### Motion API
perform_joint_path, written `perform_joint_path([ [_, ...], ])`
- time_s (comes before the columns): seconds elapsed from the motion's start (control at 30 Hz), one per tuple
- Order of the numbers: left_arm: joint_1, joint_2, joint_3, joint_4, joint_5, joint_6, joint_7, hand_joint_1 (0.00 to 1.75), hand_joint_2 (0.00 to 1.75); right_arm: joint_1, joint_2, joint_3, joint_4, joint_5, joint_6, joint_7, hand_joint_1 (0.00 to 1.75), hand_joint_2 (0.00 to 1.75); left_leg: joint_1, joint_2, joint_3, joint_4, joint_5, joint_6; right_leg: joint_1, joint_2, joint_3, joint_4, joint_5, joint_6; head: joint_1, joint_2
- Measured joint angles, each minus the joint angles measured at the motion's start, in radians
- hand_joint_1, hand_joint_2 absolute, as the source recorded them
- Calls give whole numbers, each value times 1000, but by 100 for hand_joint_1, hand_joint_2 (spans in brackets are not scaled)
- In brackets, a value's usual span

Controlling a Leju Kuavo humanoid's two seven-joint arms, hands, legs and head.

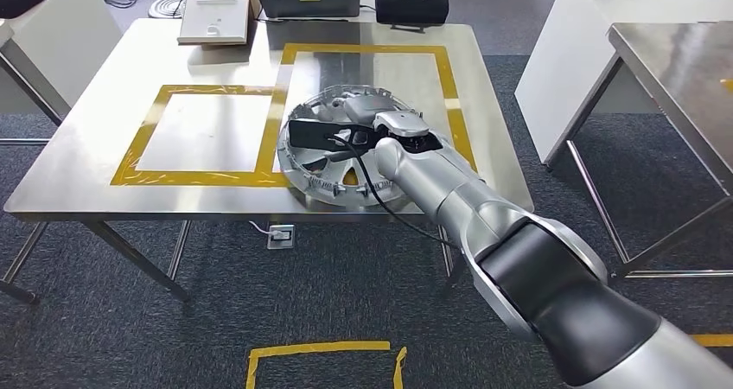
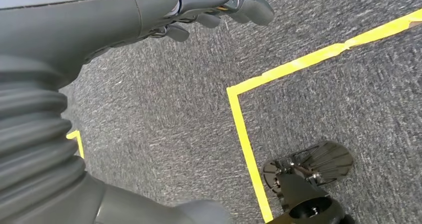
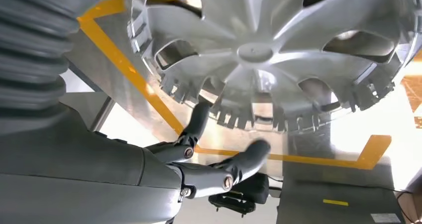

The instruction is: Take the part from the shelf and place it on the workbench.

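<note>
One light, stiff hubcap (image 1: 346, 151) lies at the bench's (image 1: 104, 160) five o'clock. Right hand (image 3: 209, 154) spread beside its clipped rim, holding nothing; that rim offers grip. Left hand (image 2: 219, 5) curled, empty.

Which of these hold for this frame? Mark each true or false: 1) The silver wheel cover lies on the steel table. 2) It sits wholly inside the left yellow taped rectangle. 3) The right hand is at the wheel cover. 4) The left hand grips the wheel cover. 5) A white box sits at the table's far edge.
1) True: the wheel cover rests on the steel table.
2) False: it lies mainly in the right taped rectangle, overlapping the tape at its near edge.
3) True: the right hand is over it.
4) False: the left hand hangs over carpet, holding nothing.
5) True: white box.
</note>
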Motion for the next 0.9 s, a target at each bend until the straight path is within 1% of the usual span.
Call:
perform_joint_path([
  [0.2,1,1,0,0,4,0,15,0,0,0,0,0,0,-6,-1,-4,0,0,1,0,3,-1,1,0,2,0,1,1,0,0,0,0],
  [0.3,1,1,0,0,6,1,20,0,0,-2,0,0,0,-19,-19,-16,0,0,2,1,3,-1,1,-1,2,0,2,1,0,0,0,0],
  [0.37,1,1,0,0,9,2,23,0,0,-5,0,-1,-1,-32,-45,-32,0,0,-1,1,2,1,-1,2,0,0,2,-1,0,3,0,0],
  [0.43,2,3,1,0,11,2,24,0,0,-9,-1,-10,-7,-55,-94,-62,0,0,-4,0,2,4,-4,7,-4,0,4,-2,0,9,0,0],
  [0.53,4,3,1,0,12,5,25,0,0,-19,-4,-32,-27,-88,-177,-109,0,0,-2,2,6,-3,1,14,-5,0,6,0,-2,16,0,0],
  [0.57,4,3,1,0,12,6,26,0,0,-23,-7,-39,-34,-93,-193,-118,0,0,0,3,10,-10,4,18,-5,0,1,14,-14,18,1,0],
  [0.6,4,4,1,0,12,7,27,0,0,-27,-10,-43,-40,-97,-204,-124,0,0,3,5,13,-17,7,22,-4,0,-12,47,-38,19,2,0],
  [0.63,4,4,1,0,12,8,27,0,0,-29,-14,-48,-44,-99,-210,-128,0,0,4,7,15,-21,10,25,-5,0,-36,101,-70,20,4,0],
  [0.67,4,4,1,0,12,9,29,0,0,-30,-18,-50,-46,-100,-213,-129,0,0,3,7,14,-22,11,26,-4,0,-67,168,-105,20,5,0],
  [0.7,4,4,1,0,11,9,30,0,0,-28,-21,-51,-46,-100,-216,-130,0,0,3,7,12,-21,11,26,-4,0,-97,232,-130,21,5,0],
  [0.73,5,4,1,0,11,9,31,0,0,-24,-24,-51,-46,-100,-217,-129,0,0,4,7,10,-20,12,25,-5,0,-116,273,-139,22,5,0],
  [0.77,6,3,1,0,11,9,33,0,0,-21,-27,-51,-46,-100,-218,-128,0,0,4,7,7,-17,13,24,-6,0,-119,277,-128,22,5,0],
  [0.8,7,3,1,0,10,9,33,0,0,-19,-29,-51,-47,-100,-218,-128,0,0,6,7,3,-13,15,21,-8,0,-101,242,-100,23,5,0],
  [0.83,7,3,1,0,10,9,33,0,0,-19,-30,-52,-48,-100,-219,-129,0,0,8,7,-2,-8,16,17,-11,-1,-67,176,-66,24,5,0],
  [0.87,7,4,1,0,10,9,33,0,0,-20,-31,-52,-51,-101,-221,-129,0,0,8,6,-7,-3,18,12,-11,0,-35,113,-40,24,5,0],
  [0.9,7,4,1,0,10,9,33,0,0,-20,-31,-53,-53,-102,-224,-130,0,0,8,6,-11,1,21,5,-9,3,-13,68,-19,21,6,0],
])
